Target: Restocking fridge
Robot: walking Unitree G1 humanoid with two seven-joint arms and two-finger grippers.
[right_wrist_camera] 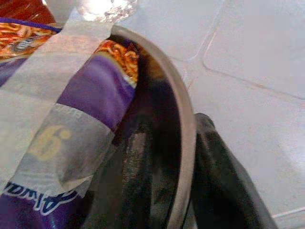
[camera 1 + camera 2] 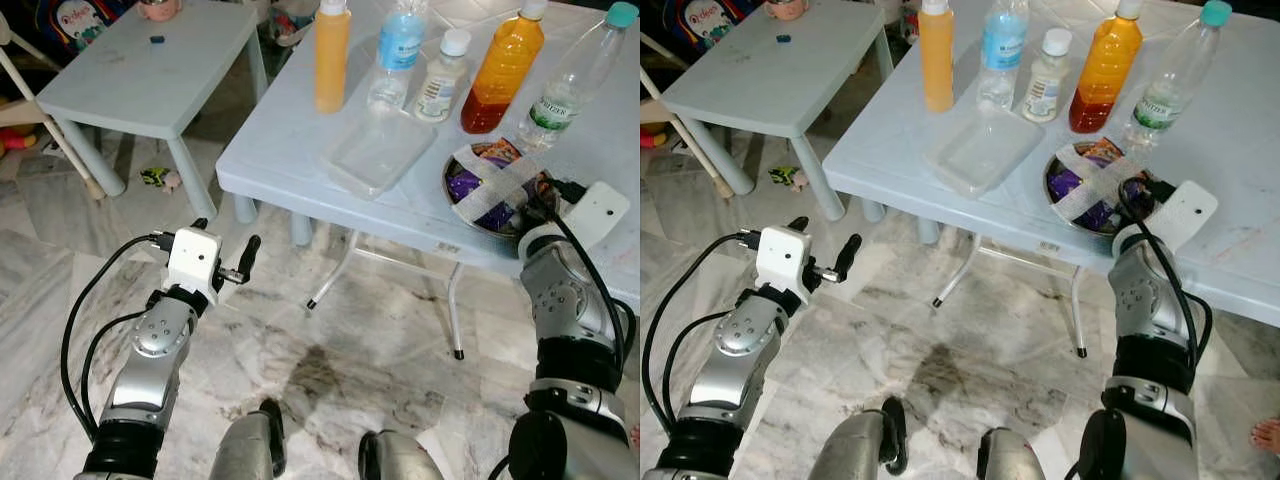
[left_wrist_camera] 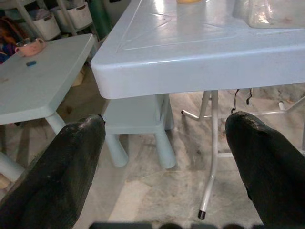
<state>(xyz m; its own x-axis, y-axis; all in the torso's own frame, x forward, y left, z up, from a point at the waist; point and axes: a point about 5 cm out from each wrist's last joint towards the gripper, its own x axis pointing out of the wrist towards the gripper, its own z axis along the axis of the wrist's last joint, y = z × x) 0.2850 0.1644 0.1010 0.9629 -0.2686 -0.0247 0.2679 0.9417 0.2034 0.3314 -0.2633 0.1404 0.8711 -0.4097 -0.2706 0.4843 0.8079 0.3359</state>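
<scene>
Pale blue table (image 2: 300,170) with bottles (image 2: 332,55), tray (image 2: 378,150), bowl (image 2: 497,187)

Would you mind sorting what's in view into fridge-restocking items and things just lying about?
For the job: orange juice bottle, blue-label bottle, small white-capped bottle, amber bottle, clear water bottle, plastic container, taped bowl, its rim between right gripper fingers.

Lying about: small table, pink cup, floor toy.

Marbled floor (image 2: 330,350), pale folding table (image 2: 300,160), smaller, perhaps plastic, table (image 2: 130,80)
</scene>
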